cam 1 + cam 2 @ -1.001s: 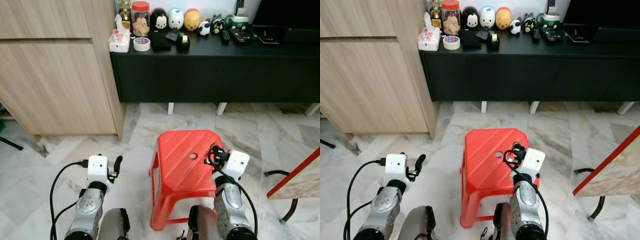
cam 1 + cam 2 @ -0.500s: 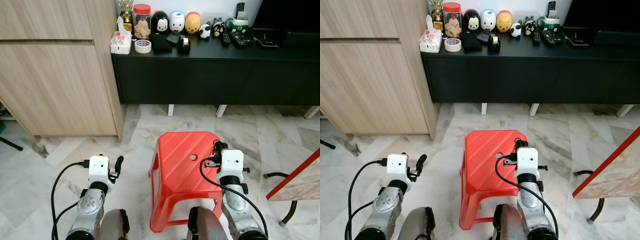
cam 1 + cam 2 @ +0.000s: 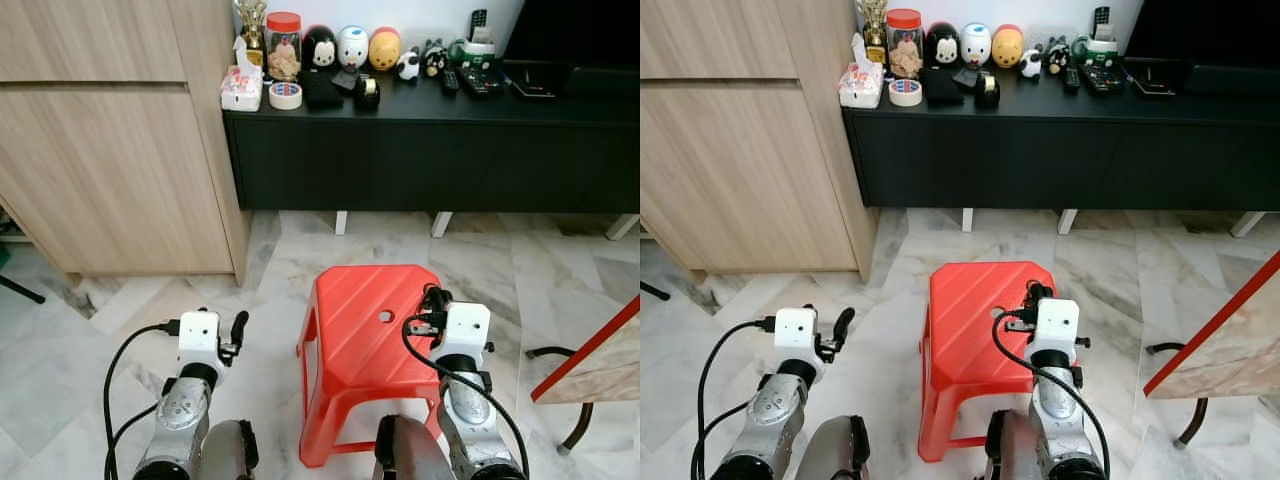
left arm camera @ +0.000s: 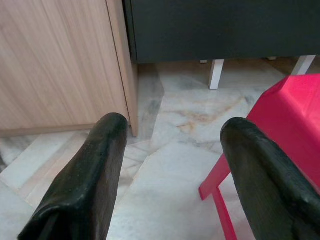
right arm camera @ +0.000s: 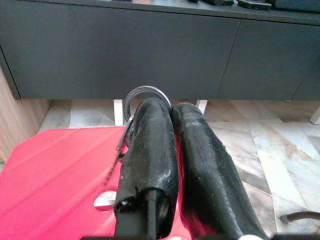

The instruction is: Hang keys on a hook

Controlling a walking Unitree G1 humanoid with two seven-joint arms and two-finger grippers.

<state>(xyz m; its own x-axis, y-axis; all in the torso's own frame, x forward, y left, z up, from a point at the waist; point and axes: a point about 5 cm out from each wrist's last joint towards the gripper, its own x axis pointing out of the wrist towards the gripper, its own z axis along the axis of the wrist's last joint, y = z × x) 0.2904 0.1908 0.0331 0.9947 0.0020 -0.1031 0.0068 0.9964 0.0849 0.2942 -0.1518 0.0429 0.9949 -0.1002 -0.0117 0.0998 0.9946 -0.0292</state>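
Right hand [image 5: 172, 130] clenched on the key ring [image 5: 142, 96] above the red stool [image 3: 365, 320]; left hand [image 4: 175, 165] spread, idle. Carrying step — next, find a hook.

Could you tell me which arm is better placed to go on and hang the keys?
The right: its gripper is already shut on the key ring above the red stool. The left gripper is open.

Both silver arms low in frame, forearms pointing forward. Left two-finger black gripper [image 3: 236, 331] lower left, fingers [image 4: 87, 175] spread wide apart, nothing between them. Right two-finger black gripper [image 5: 172, 115] lower centre-right, fingers pressed together, apparently pinching a thin metal key ring [image 5: 141, 94] at the tips.
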